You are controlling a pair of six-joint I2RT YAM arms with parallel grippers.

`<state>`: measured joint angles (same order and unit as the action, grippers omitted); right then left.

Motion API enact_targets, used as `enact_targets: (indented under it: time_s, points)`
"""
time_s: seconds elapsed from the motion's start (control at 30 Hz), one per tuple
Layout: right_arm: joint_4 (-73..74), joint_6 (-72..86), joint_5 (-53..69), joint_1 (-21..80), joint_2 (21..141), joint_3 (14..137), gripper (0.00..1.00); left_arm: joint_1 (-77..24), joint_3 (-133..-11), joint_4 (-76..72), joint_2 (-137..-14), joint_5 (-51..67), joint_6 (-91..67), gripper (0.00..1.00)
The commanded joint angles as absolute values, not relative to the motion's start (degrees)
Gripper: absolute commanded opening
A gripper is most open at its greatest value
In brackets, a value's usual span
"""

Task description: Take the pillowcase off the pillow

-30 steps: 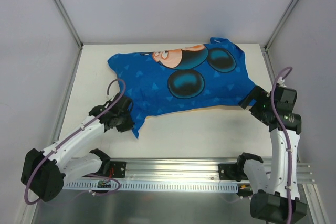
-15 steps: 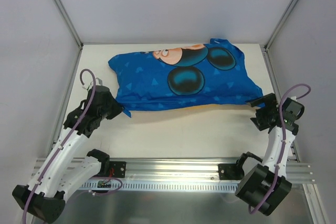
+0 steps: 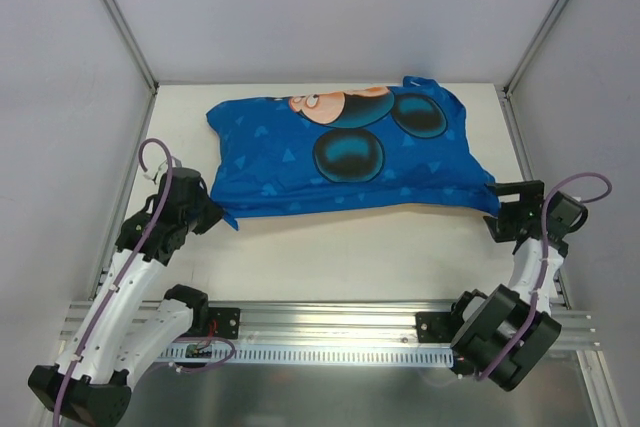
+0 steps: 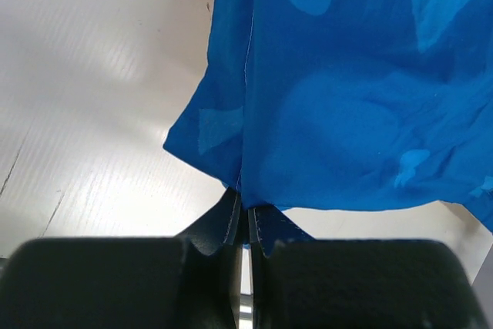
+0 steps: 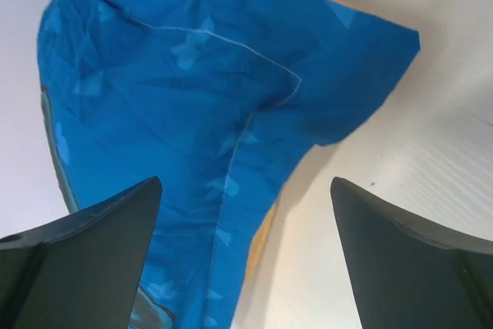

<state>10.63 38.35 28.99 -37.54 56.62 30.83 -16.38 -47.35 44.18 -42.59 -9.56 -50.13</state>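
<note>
The bright blue pillowcase [image 3: 340, 157] with a Mickey Mouse face lies across the table, still bulging. The pillow is hidden inside it. My left gripper [image 3: 213, 213] is shut on the pillowcase's near-left corner; the left wrist view shows the blue cloth [image 4: 347, 90] pinched between its closed fingers [image 4: 266, 229]. My right gripper [image 3: 503, 209] is open beside the pillowcase's near-right corner, not holding it. In the right wrist view the blue corner [image 5: 231, 98] lies ahead of the spread fingers [image 5: 92, 229], with an orange-yellow strip [image 5: 264, 235] showing at its lower edge.
The white table [image 3: 380, 247] has a metal frame post at each back corner [image 3: 115, 22]. A rail [image 3: 330, 317] runs along the near edge between the arm bases. Grey walls close in left, right and behind.
My left gripper has pulled the near-left corner out to the left. My right gripper has moved right and back, and the near-right corner is still not in it. The pillowcase lies flatter.
</note>
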Motion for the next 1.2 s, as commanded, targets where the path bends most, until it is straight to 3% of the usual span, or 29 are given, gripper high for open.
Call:
enact_targets:
  time_s: [0.0, 0.5, 0.77, 0.87, 0.9, 0.93, 1.17]
  points:
    - [3.0, 43.68, 29.88, -38.06, 58.44, 30.85, 0.96, -15.73, -48.95, 45.88, -40.96, -11.08, -49.22, 0.0]
    - [-1.24, 42.81, 35.24, -37.44, 71.1, 34.36, 0.96, -15.65, -51.07, 46.06, -41.4, -7.12, -43.51, 0.0]
    - [-5.44, 45.35, 34.01, -30.68, 75.76, 35.95, 1.0, -15.65, -50.63, 46.14, -41.84, -6.33, -42.19, 0.0]
    - [-7.03, 46.4, 31.74, -28.13, 77.43, 37.44, 0.47, -15.64, -50.36, 46.05, -41.57, -6.33, -42.27, 0.0]
    - [-6.25, 46.32, 30.34, -27.95, 76.74, 37.79, 0.09, -15.64, -50.71, 46.05, -41.4, -6.24, -42.28, 0.0]
    - [-5.11, 46.32, 29.63, -28.21, 75.86, 38.32, 0.01, -15.73, -50.89, 46.14, -41.31, -6.24, -42.01, 0.0]
    - [10.43, 39.04, 21.27, -29.88, 56.54, 43.05, 0.01, -15.64, -59.31, 49.12, -41.57, -7.64, -39.2, 0.0]
